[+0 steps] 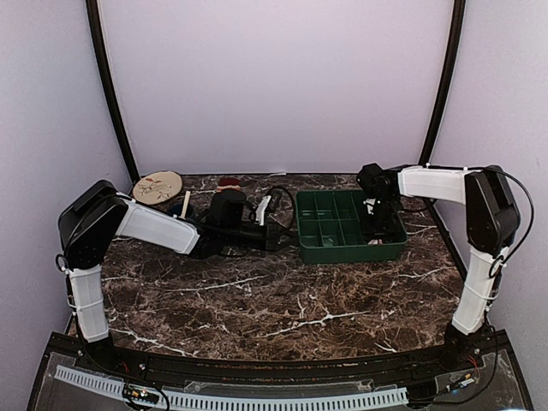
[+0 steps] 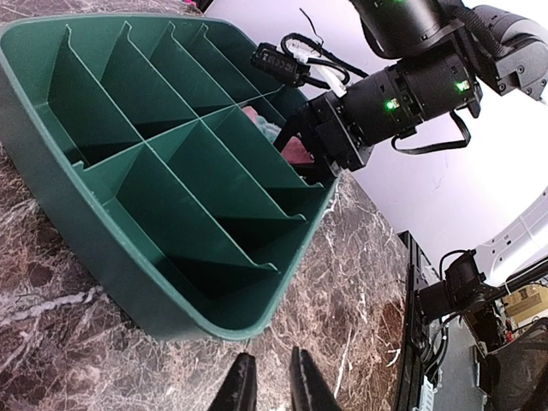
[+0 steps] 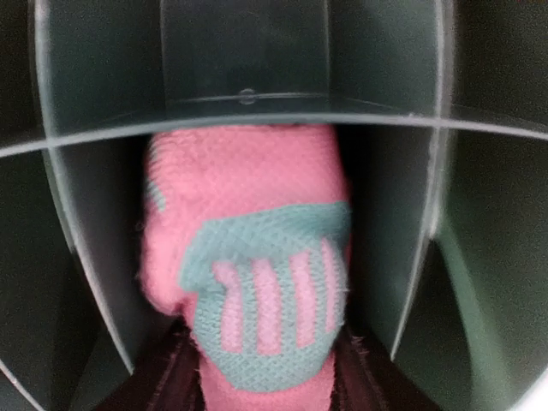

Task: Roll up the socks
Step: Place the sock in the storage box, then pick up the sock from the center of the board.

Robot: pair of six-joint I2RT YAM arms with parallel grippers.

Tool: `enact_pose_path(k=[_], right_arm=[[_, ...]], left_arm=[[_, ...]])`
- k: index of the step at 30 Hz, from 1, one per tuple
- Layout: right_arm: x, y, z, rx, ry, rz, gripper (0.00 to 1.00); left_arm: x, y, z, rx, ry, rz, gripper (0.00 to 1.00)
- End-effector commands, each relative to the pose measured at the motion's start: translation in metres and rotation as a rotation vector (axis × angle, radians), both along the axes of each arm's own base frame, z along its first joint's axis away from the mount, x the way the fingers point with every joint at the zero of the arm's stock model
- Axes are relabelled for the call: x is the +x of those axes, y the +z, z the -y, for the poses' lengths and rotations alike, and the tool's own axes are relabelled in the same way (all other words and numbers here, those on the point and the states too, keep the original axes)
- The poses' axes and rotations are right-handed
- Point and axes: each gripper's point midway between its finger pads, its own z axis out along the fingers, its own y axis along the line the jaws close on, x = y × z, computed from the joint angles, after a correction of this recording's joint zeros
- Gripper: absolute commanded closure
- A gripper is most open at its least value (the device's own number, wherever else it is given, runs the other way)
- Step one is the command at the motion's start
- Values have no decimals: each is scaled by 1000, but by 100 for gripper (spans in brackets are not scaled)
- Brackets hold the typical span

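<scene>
Presently we find the pink-and-teal knitted sock (image 3: 248,257) in the green plastic divided tray (image 2: 128,282); right end effector (image 1: 374,228): grip indeterminate; left end effector (image 2: 274,381): narrowly parted, empty.

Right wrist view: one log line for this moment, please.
pink sock in tray compartment | right gripper at it, grip unclear | left gripper beside tray, barely open, empty
</scene>
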Motion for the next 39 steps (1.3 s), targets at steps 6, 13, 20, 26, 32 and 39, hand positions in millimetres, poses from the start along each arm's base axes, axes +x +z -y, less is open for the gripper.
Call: enact_pose_path(k=[6, 13, 20, 26, 32, 39], right_arm=[[27, 44, 6, -20, -24, 122, 50], [28, 52, 12, -44, -35, 144, 45], [39, 78, 15, -60, -33, 230, 49], [43, 106, 16, -65, -42, 322, 50], [26, 122, 40, -118, -84, 384, 50], [9, 136, 16, -8, -25, 498, 50]], left_arm=[[2, 13, 7, -19, -21, 21, 83], [0, 13, 8, -18, -28, 14, 83], [0, 13, 8, -17, -31, 11, 83], [2, 16, 6, -3, -21, 15, 83], [13, 26, -11, 21, 35, 23, 83], [28, 50, -62, 110, 220, 121, 83]])
